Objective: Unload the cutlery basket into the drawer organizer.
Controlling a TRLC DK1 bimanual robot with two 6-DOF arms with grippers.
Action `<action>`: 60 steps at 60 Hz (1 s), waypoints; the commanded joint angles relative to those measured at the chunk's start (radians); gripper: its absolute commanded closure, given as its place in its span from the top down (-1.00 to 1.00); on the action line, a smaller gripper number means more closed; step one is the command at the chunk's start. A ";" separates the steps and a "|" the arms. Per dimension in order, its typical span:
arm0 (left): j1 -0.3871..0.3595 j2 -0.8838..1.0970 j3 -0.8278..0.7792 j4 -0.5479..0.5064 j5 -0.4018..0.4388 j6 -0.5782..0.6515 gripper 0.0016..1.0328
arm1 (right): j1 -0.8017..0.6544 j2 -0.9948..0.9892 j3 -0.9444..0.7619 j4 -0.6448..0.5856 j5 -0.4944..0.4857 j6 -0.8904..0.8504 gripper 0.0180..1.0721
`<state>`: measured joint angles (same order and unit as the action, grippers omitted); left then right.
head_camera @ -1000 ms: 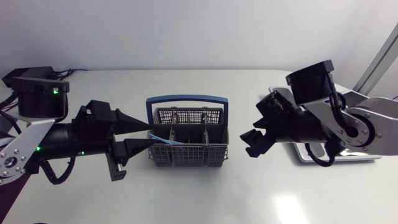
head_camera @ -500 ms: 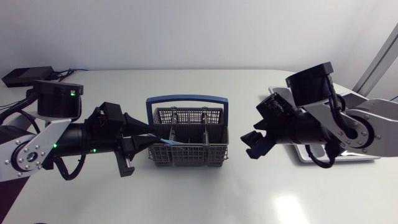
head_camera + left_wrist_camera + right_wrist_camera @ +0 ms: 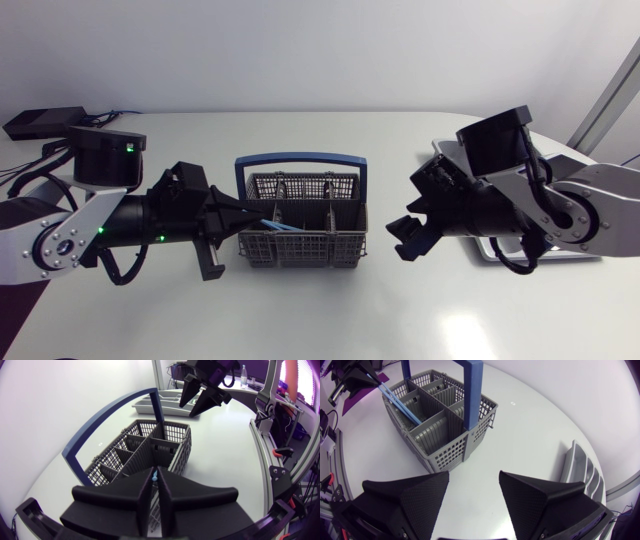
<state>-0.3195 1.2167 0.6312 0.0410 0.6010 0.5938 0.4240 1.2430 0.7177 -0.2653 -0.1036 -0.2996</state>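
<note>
The left tool (image 3: 156,479) is pressed together, pinching the end of a thin blue utensil (image 3: 397,404). The utensil slants out of the grey basket (image 3: 300,243), which sits just ahead of that tool on the tabletop (image 3: 300,310). The right tool (image 3: 474,476) is spread wide, facing the basket from a short way off. The grey organizer (image 3: 580,467) lies beside it.

Left end effector (image 3: 155,481) pinched, right (image 3: 474,477) spread.
</note>
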 commanded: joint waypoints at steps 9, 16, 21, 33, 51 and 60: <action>-0.023 -0.009 0.101 -0.089 0.003 -0.023 -0.93 | 0.016 -0.017 -0.012 -0.014 0.004 0.004 0.39; -0.018 -0.068 0.179 -0.204 0.002 -0.019 -0.93 | 0.030 -0.030 -0.008 -0.025 0.004 -0.003 0.39; -0.015 -0.098 0.243 -0.296 0.002 -0.009 -0.93 | 0.041 -0.036 0.002 -0.040 0.004 -0.006 0.39; -0.015 -0.120 0.444 -0.521 0.002 -0.023 -0.93 | 0.087 -0.089 0.034 -0.080 0.004 -0.012 0.39; -0.096 -0.062 0.601 -0.679 0.003 -0.196 -0.93 | 0.211 -0.215 0.155 -0.186 -0.001 0.010 0.39; -0.170 -0.013 0.588 -0.675 0.006 -0.278 -0.93 | 0.272 -0.218 0.215 -0.203 -0.015 0.034 0.39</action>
<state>-0.4534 1.1671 1.2072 -0.6247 0.6006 0.3779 0.6674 1.0252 0.8944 -0.4484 -0.1081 -0.2913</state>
